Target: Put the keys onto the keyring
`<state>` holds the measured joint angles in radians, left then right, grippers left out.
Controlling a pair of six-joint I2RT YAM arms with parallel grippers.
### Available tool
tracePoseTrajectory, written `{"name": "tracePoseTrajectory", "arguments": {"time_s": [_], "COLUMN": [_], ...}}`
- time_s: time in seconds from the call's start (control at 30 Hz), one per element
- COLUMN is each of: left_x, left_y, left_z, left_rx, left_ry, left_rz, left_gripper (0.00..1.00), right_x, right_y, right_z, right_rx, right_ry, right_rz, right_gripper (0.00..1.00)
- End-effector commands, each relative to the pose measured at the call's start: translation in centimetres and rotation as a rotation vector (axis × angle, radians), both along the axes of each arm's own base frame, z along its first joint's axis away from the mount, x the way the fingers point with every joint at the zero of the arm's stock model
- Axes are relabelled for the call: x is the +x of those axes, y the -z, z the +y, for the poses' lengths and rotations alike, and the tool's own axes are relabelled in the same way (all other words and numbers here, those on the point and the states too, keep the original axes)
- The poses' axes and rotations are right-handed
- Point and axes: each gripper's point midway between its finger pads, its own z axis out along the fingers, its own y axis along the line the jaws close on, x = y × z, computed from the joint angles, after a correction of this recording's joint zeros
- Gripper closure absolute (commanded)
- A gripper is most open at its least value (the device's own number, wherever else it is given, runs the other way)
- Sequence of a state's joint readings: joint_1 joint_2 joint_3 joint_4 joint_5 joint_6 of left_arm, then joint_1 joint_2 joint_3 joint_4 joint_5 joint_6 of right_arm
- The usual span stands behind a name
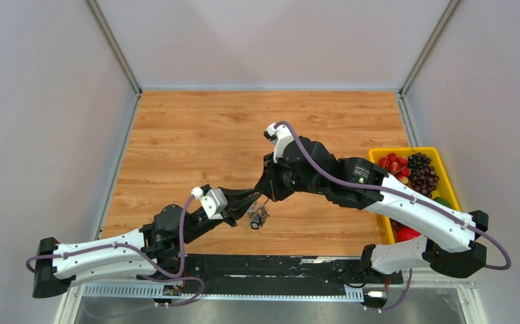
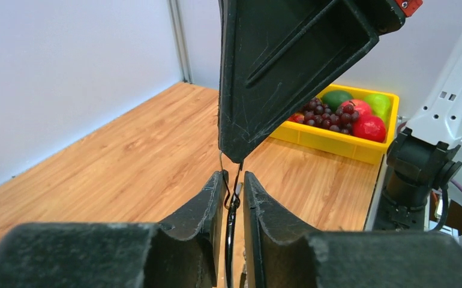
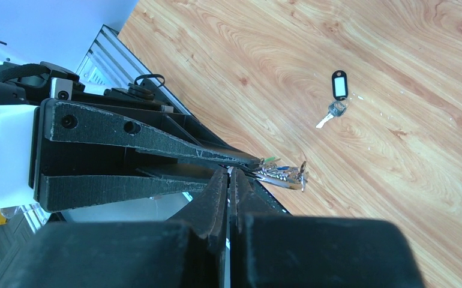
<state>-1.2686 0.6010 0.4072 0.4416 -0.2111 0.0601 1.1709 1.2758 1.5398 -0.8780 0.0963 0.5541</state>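
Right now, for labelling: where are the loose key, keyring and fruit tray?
loose key point(image 3: 339, 86): right wrist view, its tag.
keyring point(image 2: 237, 177): left wrist view, its wire.
fruit tray point(image 1: 396, 150): top view, far rim.

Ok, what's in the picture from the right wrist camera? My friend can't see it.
The right gripper, black fingers shut, holds a small bunch of keys at its tips, and the left gripper reaches in from the side beside it. Farther off, one key with a black tag lies alone on the wooden table.
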Motion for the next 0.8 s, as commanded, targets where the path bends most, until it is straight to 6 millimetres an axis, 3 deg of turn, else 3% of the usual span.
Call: {"name": "tracePoseTrajectory", "arguments": {"time_s": [0.0, 0.07, 0.13, 0.47, 0.77], "left_x": [-0.2, -0.2, -0.2, 0.1, 0.9], "left_y": [-1.1, -1.0, -1.1, -2.4, -2.2], "left_z": [0.1, 0.1, 0.1, 1.3, 1.7], "left_rx": [-0.039, -0.035, -0.042, -0.130, -0.121], "left_ry": [0.007, 0.008, 0.006, -0.025, -0.075], "left_rz": [-0.038, -0.038, -0.036, 0.010, 0.044], "left_gripper": [0.78, 0.93, 0.99, 1.00, 1.00], "right_x": [-0.2, -0.2, -0.2, -0.6, -0.7], "right_y": [-3.8, -3.9, -3.9, -4.0, -4.0], "right_z": [0.8, 0.8, 0.8, 0.5, 0.4], "right_rx": [0.120, 0.121, 0.122, 0.130, 0.138], "right_ry": [-0.007, -0.006, -0.006, -0.015, -0.028], "right_rz": [-0.031, -0.033, -0.031, -0.032, -0.046], "right_gripper": [1.00, 1.00, 1.00, 1.00, 1.00]}}
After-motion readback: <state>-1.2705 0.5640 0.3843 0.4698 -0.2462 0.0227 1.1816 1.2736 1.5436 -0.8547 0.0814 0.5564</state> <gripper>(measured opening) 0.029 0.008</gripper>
